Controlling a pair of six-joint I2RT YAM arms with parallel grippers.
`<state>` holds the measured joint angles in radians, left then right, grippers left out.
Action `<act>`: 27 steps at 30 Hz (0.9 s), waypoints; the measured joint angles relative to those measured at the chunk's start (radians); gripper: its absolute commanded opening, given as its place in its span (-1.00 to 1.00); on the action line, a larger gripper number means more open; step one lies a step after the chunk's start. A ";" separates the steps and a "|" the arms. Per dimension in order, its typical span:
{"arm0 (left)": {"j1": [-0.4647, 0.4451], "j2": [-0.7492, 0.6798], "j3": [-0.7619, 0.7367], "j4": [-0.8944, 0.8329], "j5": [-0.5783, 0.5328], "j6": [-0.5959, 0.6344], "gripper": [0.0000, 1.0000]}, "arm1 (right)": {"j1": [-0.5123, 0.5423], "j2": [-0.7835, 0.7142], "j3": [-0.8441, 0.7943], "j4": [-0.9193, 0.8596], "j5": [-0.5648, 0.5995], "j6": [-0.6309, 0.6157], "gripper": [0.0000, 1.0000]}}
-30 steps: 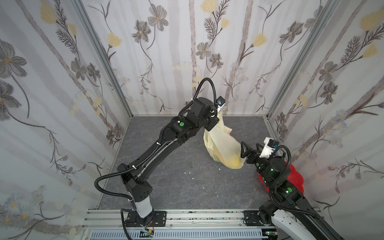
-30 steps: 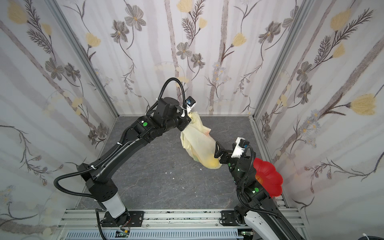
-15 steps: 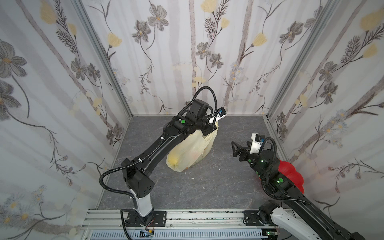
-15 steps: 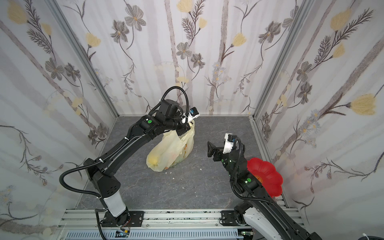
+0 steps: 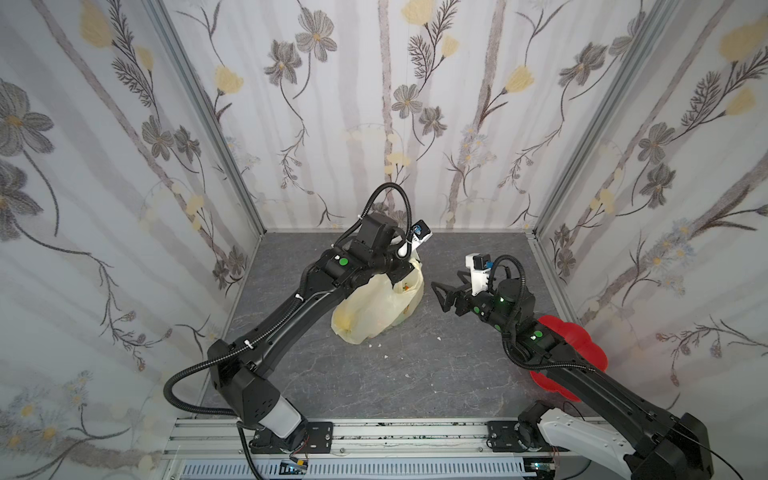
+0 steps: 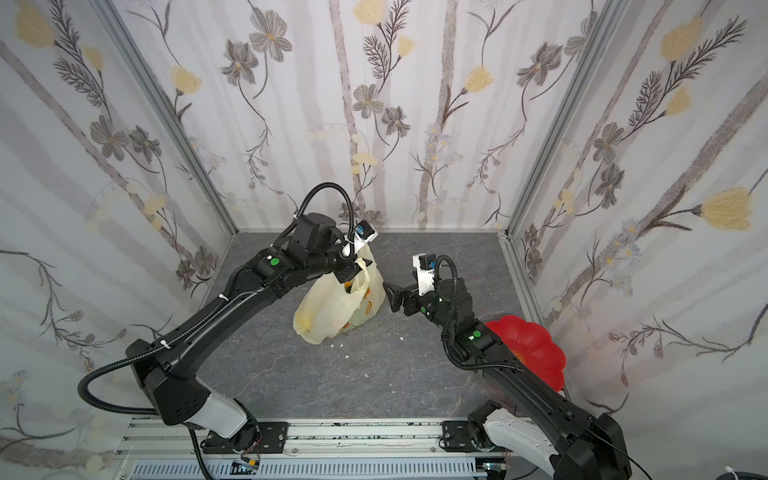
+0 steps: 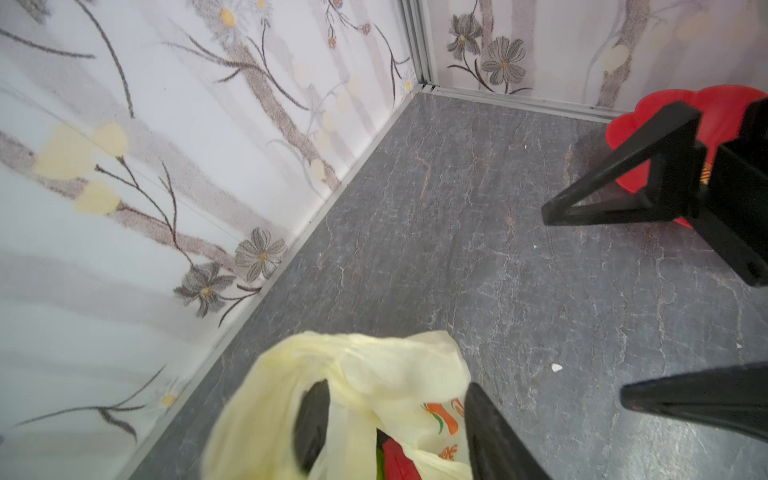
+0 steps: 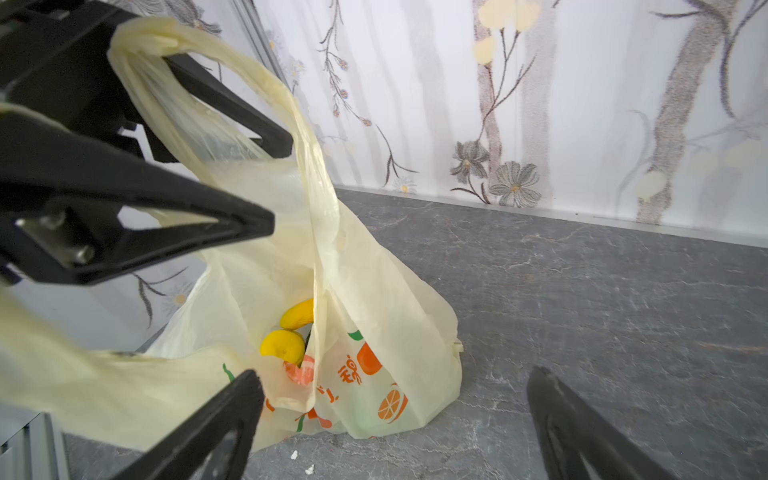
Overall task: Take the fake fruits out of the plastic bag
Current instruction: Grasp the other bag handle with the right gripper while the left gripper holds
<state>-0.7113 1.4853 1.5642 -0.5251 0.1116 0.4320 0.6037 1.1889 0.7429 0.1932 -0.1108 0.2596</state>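
One plastic bag [image 5: 374,311]. Fake fruits [image 8: 291,332] showing in its mouth: one banana [image 8: 297,313], one lemon [image 8: 282,345], one red fruit [image 7: 397,457]. The rest are covered, so no full count. One red flower-shaped dish [image 5: 582,345]. Two end effectors: left end effector [image 7: 395,388], right end effector [image 8: 395,372]. White scraps [image 5: 385,356] on the counter [image 5: 374,399]: at least five.

In both top views the left arm [image 5: 291,316] covers one side of the plastic bag [image 5: 374,311], and the right arm [image 6: 528,386] hides part of the red dish [image 6: 536,345]. In the right wrist view the bag's mouth shows only the end of a yellow banana [image 8: 298,313], a lemon [image 8: 282,344] and an orange-red piece [image 8: 300,370] too covered to name. The film veils the rest, and the stretch of bag nearest the lens is a blur. The left wrist view's lower edge cuts the bag off, and a red and green thing [image 7: 395,457] inside it cannot be identified.
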 measured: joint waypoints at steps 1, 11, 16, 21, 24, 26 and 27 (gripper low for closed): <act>0.000 -0.035 -0.044 0.032 -0.016 -0.014 0.55 | 0.006 0.015 0.013 -0.006 -0.007 -0.001 0.99; 0.017 -0.286 -0.307 0.200 -0.306 -0.173 0.82 | 0.099 0.161 0.159 -0.010 0.023 -0.011 0.99; 0.025 -0.380 -0.382 0.198 -0.398 -0.241 0.92 | 0.112 0.198 0.190 -0.013 0.072 -0.007 0.99; 0.025 -0.417 -0.397 0.159 -0.414 -0.299 0.92 | 0.126 0.212 0.222 -0.018 0.087 -0.007 0.99; 0.025 -0.419 -0.409 0.112 -0.433 -0.339 0.94 | 0.151 0.227 0.249 -0.019 0.084 -0.021 0.99; 0.032 -0.424 -0.422 0.079 -0.432 -0.365 0.95 | 0.167 0.243 0.271 -0.020 0.084 -0.035 0.99; 0.037 -0.424 -0.426 0.064 -0.431 -0.379 0.94 | 0.173 0.253 0.282 -0.023 0.084 -0.037 0.99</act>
<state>-0.6739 1.0611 1.1381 -0.4614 -0.3195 0.0532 0.7765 1.4422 1.0248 0.1707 -0.0269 0.2222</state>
